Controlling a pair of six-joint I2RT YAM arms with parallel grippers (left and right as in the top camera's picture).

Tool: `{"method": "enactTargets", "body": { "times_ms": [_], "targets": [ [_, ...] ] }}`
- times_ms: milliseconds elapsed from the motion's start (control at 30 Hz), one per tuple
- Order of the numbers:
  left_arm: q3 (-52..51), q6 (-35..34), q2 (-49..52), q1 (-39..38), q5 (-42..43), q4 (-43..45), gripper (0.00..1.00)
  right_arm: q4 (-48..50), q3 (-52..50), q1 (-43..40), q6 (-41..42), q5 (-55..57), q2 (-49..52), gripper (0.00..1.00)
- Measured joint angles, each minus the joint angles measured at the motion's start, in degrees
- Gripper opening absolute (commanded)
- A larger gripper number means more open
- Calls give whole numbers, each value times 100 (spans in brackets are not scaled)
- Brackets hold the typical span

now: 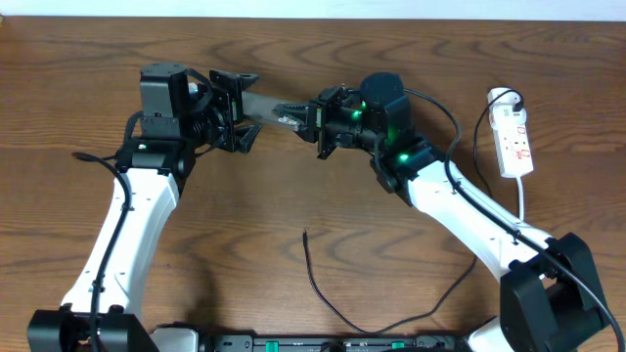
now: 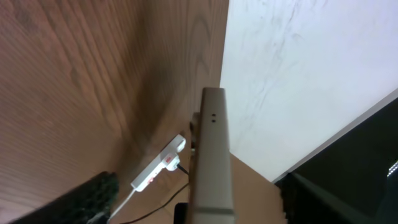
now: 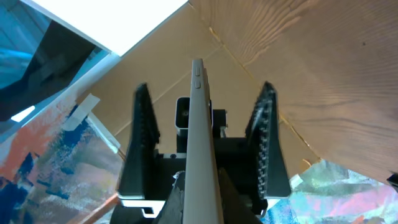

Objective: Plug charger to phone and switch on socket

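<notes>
Above the table (image 1: 88,59) centre, my right gripper (image 1: 315,115) clamps the phone (image 1: 279,106), left gripper (image 1: 246,106) gapes around its far end; handover looks underway, next I close left.

Robotics lab, twin arms (image 1: 127,210), wooden table (image 1: 235,264)

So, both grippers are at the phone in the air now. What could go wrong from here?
1. Only the right gripper is shut on the flat grey phone. The left gripper stands open around the other end without touching it. If the right one lets go too early, the phone may fall onto the wooden table.
2. The thin black charger cable lies flat and loose on the table, away from both grippers, so its small tip may slip when grasped.
</notes>
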Motion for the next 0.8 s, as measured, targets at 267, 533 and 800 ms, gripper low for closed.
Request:
{"method": "enactTargets", "body": {
  "times_ms": [267,533,800],
  "targets": [
    [0,-111,0,0,-7,9,38,70,0,17,79,42,0,1],
    [2,-109,0,13,-24,31,7,31,-7,98,127,160,0,1],
    [2,-50,0,33,-46,17,8,42,-7,170,164,308,0,1]
  ]
}}
